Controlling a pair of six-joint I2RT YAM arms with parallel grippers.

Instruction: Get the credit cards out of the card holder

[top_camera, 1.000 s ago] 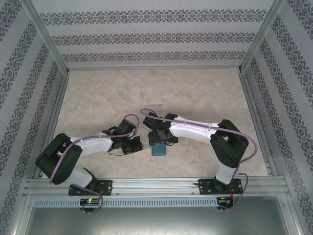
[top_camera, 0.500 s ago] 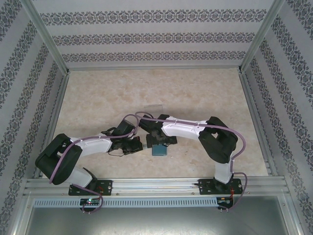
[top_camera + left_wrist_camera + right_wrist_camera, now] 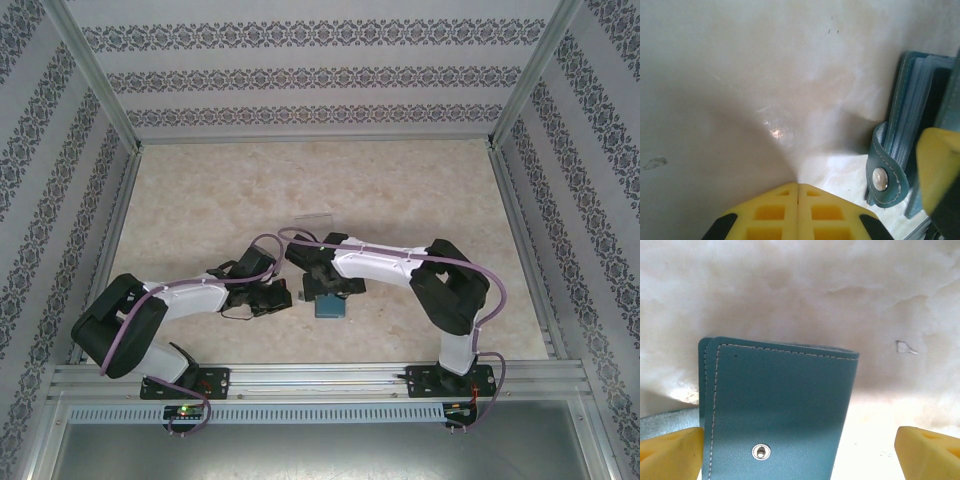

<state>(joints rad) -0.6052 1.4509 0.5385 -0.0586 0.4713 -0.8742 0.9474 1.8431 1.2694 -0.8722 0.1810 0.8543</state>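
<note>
The teal card holder (image 3: pixel 330 305) lies closed on the table between the two arms. In the right wrist view its cover (image 3: pixel 780 405) shows a metal snap stud. My right gripper (image 3: pixel 800 455) is open above it, one yellow finger (image 3: pixel 670 452) at the holder's left edge, the other (image 3: pixel 930 450) off to its right. My left gripper (image 3: pixel 798 186) is shut on nothing, just left of the holder's tab (image 3: pixel 885 175). Pale leaves (image 3: pixel 920 95) show between the covers; I cannot make out cards there. One pale flat card (image 3: pixel 313 217) lies further back on the table.
The beige marbled table (image 3: pixel 200 200) is boxed in by patterned walls and metal rails (image 3: pixel 300 375). The right gripper's yellow finger (image 3: pixel 940 165) crowds the holder in the left wrist view. Both arms' wrists sit close together near the table's front middle.
The right arm has folded in but its gripper has barely moved over the holder. The left arm and the holder have barely moved.
</note>
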